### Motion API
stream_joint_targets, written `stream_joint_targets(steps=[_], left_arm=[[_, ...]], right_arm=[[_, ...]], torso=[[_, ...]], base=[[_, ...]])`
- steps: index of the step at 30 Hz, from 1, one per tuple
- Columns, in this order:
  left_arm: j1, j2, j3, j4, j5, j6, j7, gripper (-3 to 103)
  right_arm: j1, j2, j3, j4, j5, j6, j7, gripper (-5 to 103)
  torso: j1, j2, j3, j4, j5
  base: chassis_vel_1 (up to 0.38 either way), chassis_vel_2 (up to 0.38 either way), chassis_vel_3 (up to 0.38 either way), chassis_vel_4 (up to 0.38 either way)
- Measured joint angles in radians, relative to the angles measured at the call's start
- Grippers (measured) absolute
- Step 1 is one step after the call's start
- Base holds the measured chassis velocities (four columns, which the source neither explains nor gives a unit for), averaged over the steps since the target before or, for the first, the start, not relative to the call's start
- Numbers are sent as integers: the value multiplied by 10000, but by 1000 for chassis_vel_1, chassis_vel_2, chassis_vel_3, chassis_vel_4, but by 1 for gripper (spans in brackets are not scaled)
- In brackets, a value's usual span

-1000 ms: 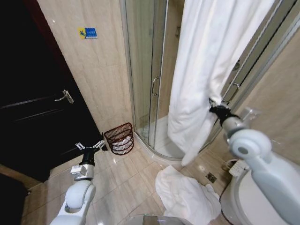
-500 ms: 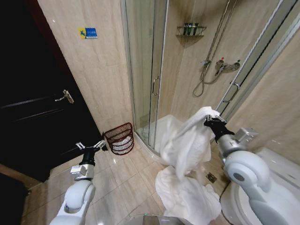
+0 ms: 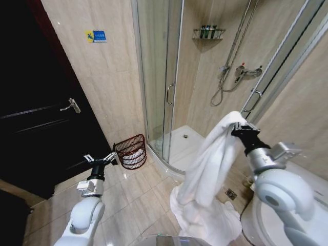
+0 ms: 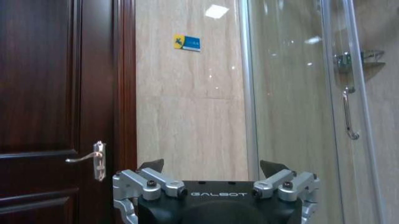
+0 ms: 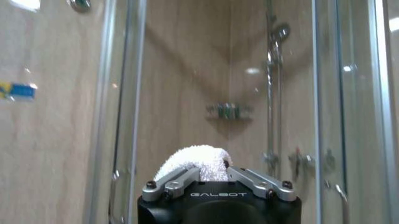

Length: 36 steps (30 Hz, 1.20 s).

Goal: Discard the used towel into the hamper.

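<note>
A long white towel [image 3: 207, 164] hangs from my right gripper [image 3: 242, 128], which is shut on its top fold in front of the shower. Its lower end hangs down to another white towel heaped on the floor tiles [image 3: 205, 218]. In the right wrist view the towel [image 5: 194, 161] bulges up between the shut fingers of the right gripper [image 5: 212, 171]. The hamper [image 3: 130, 150], a dark reddish-brown openwork basket with something white inside, stands on the floor against the wall beside the shower's glass. My left gripper [image 3: 100, 160] is open and held low, just left of the hamper; its fingers [image 4: 151, 166] stand apart.
A curved glass shower enclosure [image 3: 159, 77] with a door handle [image 3: 168, 94] stands behind the hamper. A dark wooden door [image 3: 36, 118] with a lever handle [image 3: 70, 106] is on the left. A white toilet [image 3: 269, 225] is at the lower right, near a floor drain [image 3: 230, 193].
The towel, first spread high across the view, has fallen and now hangs in one long fold from the right gripper. The right gripper shifted slightly. The left arm has not moved.
</note>
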Motion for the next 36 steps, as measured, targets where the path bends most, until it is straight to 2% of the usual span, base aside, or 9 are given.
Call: stream_joint_targets(steps=[2, 5, 8, 11, 17, 21, 23, 29, 36], left_arm=[[30, -2, -3, -28, 0, 0, 0, 100], [106, -16, -1, -103, 0, 1, 0, 100], [125, -17, -2, -123, 0, 1, -1, 100], [178, -33, -25, -180, 1, -2, -17, 100], [-98, -37, 59, -171, -5, 71, -111, 100], [-257, -21, 107, -216, -33, 173, -127, 100], [-297, 17, 108, -354, -135, 256, -124, 100], [-329, 84, 64, -436, -228, 337, -89, 100], [-426, 144, 66, -516, -309, 590, -54, 100]], right_arm=[[178, -218, 145, 80, 320, 0, 76, 2], [1008, -1067, 440, 219, 1476, -13, 513, 2], [1291, -1347, 427, 223, 1854, -18, 725, 2], [2475, -2266, -10, 226, 3233, -43, 1451, 2], [3159, -2824, -361, 207, 3832, -66, 1408, 2], [2605, -2397, -399, -35, 3328, -68, 998, 2], [2059, -1941, -407, -209, 2576, -65, 557, 2], [1661, -1458, -435, -455, 1772, -23, 23, 2], [432, -710, -92, -1008, 48, 432, -935, 2]], torso=[[0, 0, 0, 0, 0], [0, 0, 0, 0, -1], [0, 0, 0, -1, 2], [1, 0, 0, 1, 0], [0, 0, 0, -2, -2], [1, 0, 1, -3, 5], [2, -1, 1, -2, 9], [1, 0, 1, -1, -1], [1, 0, 1, -2, 4]], base=[[0, 0, 0, 0], [0, 0, 0, 0], [0, 0, 0, 0], [0, 0, 0, 0], [0, 0, 0, 0], [0, 0, 0, 0], [0, 0, 0, 0], [0, 0, 0, 0], [0, 0, 0, 0]])
